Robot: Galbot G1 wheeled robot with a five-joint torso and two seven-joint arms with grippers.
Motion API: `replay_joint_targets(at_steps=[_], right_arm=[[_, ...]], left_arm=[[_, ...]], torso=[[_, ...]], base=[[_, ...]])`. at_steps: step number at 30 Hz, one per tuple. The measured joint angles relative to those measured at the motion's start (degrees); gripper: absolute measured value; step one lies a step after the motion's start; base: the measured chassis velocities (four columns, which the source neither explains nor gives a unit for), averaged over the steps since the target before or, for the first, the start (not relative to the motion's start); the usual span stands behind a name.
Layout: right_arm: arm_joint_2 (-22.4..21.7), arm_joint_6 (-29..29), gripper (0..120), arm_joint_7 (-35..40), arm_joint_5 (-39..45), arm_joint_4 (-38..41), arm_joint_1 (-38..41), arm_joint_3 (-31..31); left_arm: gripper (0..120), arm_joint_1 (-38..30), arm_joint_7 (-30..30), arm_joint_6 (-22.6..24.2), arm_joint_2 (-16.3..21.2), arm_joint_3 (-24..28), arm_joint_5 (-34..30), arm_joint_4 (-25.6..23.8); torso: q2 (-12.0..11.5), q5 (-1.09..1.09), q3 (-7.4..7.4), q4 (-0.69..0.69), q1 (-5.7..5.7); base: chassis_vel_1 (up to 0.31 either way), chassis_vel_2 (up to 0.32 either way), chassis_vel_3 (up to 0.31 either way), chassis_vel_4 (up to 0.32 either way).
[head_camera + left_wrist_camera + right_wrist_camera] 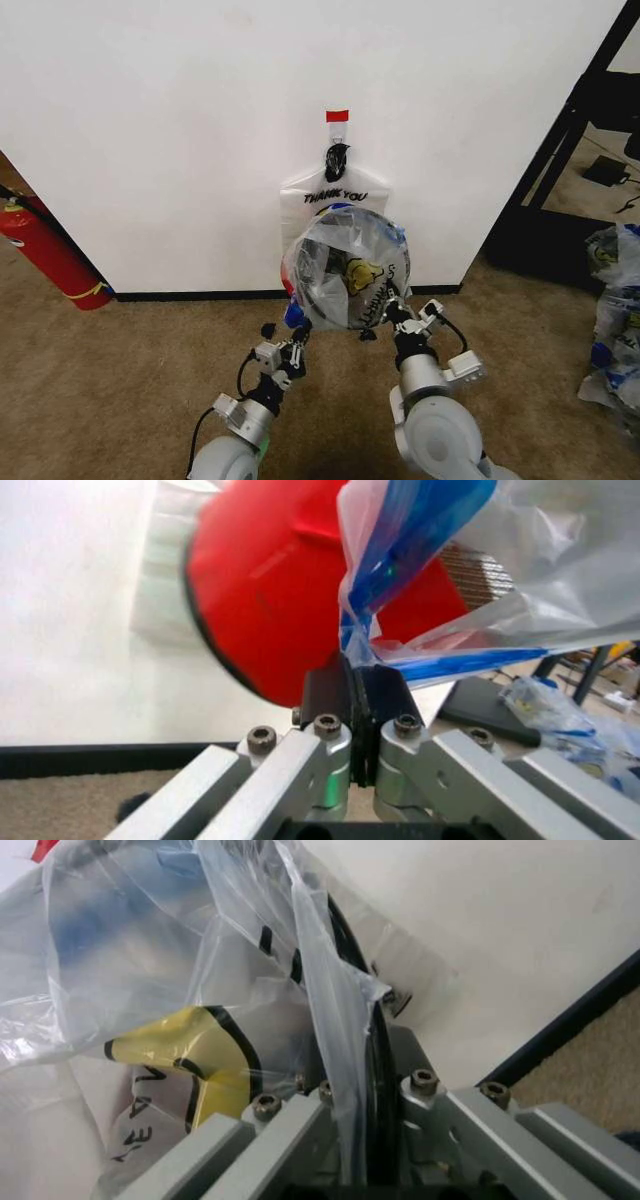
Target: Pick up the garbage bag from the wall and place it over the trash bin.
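Note:
The garbage bag (347, 268), translucent with a yellow smiley, is stretched open over the trash bin just in front of the wall (180, 130). The bag hides most of the bin. In the left wrist view the bin's red body (270, 592) shows close to the fingers. My left gripper (297, 318) is shut on the bag's blue-printed edge (380, 570) at the bin's left side. My right gripper (392, 312) is shut on the bin's black rim at the right side, with the bag's plastic over it. Another "THANK YOU" bag (335, 193) hangs from the hook under the red tape strip (337, 116).
A red fire extinguisher (45, 250) leans against the wall at the left. A black frame (560, 150) stands at the right, with more plastic bags (615, 300) heaped on the brown carpet (120, 380) beyond it.

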Motion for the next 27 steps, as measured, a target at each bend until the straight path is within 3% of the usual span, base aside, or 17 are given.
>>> replay_joint_targets(at_steps=[6,17,23,27], right_arm=[[-0.5,-0.4,0,-0.1,0.0,-0.6,0.9,0.8],[0.0,-0.1,0,-0.9,0.5,-4.9,3.4,1.9],[0.0,-0.1,0,-1.6,0.7,-6.0,3.4,2.1],[-0.3,0.7,0,-3.8,-2.6,-8.7,3.2,1.9]], left_arm=[[0,1.3,0.8,-0.8,0.8,0.6,1.4,-0.7],[41,3.4,2.3,-4.2,4.8,-3.3,14.3,5.4],[63,3.5,2.6,-5.7,5.8,-5.3,14.1,7.0],[77,3.3,1.9,-5.9,5.5,-6.8,10.8,3.5]], torso=[[0.0,0.00,0.00,0.01,0.00],[0.0,0.01,0.00,0.01,0.00],[0.0,-0.01,0.00,0.01,-0.01],[0.0,0.00,0.00,0.00,-0.01]], base=[[0.000,0.000,0.000,0.000],[0.000,0.000,0.000,0.000],[0.000,0.000,0.000,0.000],[0.000,0.000,0.000,0.000]])
